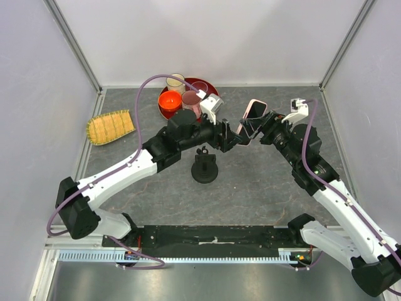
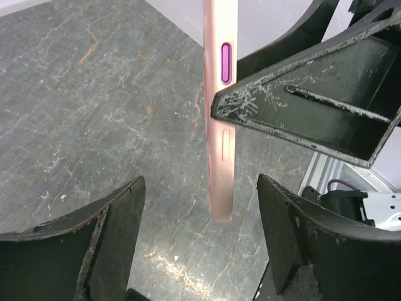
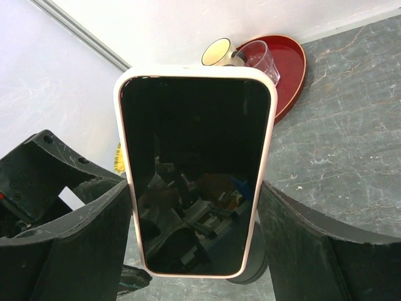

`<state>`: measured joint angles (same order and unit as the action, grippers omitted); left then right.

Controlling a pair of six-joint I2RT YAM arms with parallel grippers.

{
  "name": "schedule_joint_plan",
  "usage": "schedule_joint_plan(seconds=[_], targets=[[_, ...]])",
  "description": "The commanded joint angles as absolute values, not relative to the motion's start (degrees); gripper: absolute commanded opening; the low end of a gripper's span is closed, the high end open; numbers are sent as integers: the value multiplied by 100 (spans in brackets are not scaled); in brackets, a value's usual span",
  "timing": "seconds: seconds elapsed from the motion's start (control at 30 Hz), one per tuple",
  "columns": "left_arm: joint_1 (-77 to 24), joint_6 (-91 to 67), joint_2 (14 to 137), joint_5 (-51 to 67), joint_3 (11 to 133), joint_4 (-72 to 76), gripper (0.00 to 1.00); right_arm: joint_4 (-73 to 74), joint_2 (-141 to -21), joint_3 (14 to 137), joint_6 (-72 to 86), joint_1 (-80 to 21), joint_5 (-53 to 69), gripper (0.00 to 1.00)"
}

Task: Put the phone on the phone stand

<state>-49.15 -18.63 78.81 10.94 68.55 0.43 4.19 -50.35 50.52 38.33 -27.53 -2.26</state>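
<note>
On the grey table [image 1: 263, 188] my two arms come together over the middle. My right gripper [image 3: 197, 241] is closed on the phone [image 3: 195, 169] and holds it in the air by its two long edges, the screen facing this wrist. The long axis runs across my fingers, the free end towards the far side. My left gripper [image 2: 199, 188] is wide open around one end (not touching it, I think). The phone stand [image 1: 205, 168] is on the table, near and left of the phone, closer to my left gripper.
</note>
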Motion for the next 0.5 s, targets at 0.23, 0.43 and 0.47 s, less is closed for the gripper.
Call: schedule_joint_plan(seconds=[0.23, 0.43, 0.47], targets=[[-4975, -2083, 8262, 1362, 7312, 457, 60, -18, -4939, 5511, 4210, -2751, -18, 0], [-4975, -2145, 8367, 1599, 7435, 422, 41, -18, -5001, 5502, 4359, -2751, 184, 2], [-4975, -2118, 8376, 1608, 7462, 378, 33, -18, -5001, 5502, 4368, -2751, 254, 6]])
